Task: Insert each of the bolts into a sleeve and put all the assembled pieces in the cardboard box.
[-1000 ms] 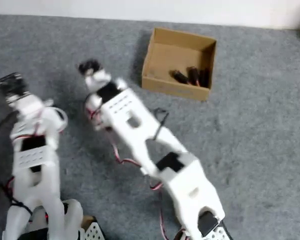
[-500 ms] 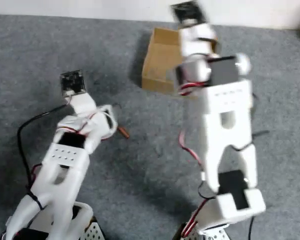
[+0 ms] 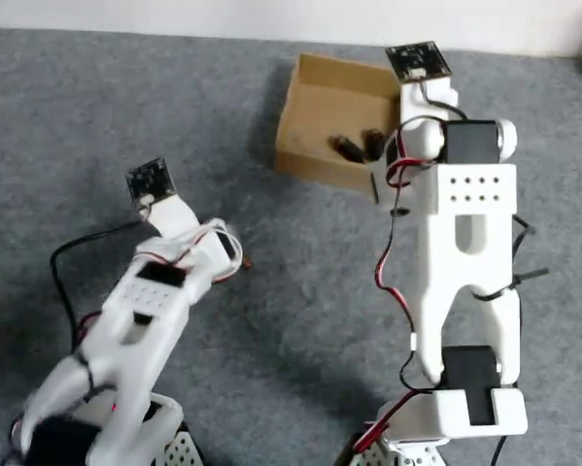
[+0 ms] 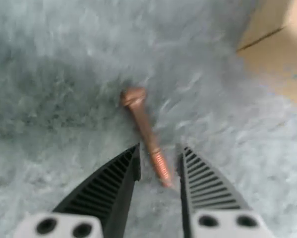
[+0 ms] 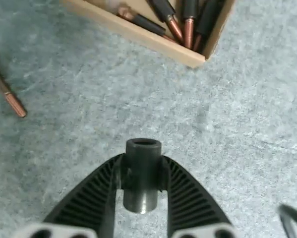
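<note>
A copper bolt [image 4: 144,130] lies on the grey carpet, its threaded end between the fingers of my open left gripper [image 4: 158,154]; nothing is gripped. In the high view a bit of the bolt [image 3: 244,262] shows beside the left arm. My right gripper [image 5: 142,171] is shut on a black sleeve [image 5: 142,173], held upright with its bore facing the camera, above the carpet near the cardboard box [image 5: 138,32]. Several assembled pieces [image 5: 188,15] lie in the box [image 3: 315,165]. The loose bolt [image 5: 5,93] also appears in the right wrist view.
The right arm [image 3: 465,243] stands beside and partly over the box's right side. The left arm [image 3: 145,301] stretches from the lower left toward the bolt. A box corner [image 4: 282,49] shows in the left wrist view. Open carpet lies between the arms.
The right arm has swung from the middle of the carpet over to the box. The left arm has swung right and come down around the bolt.
</note>
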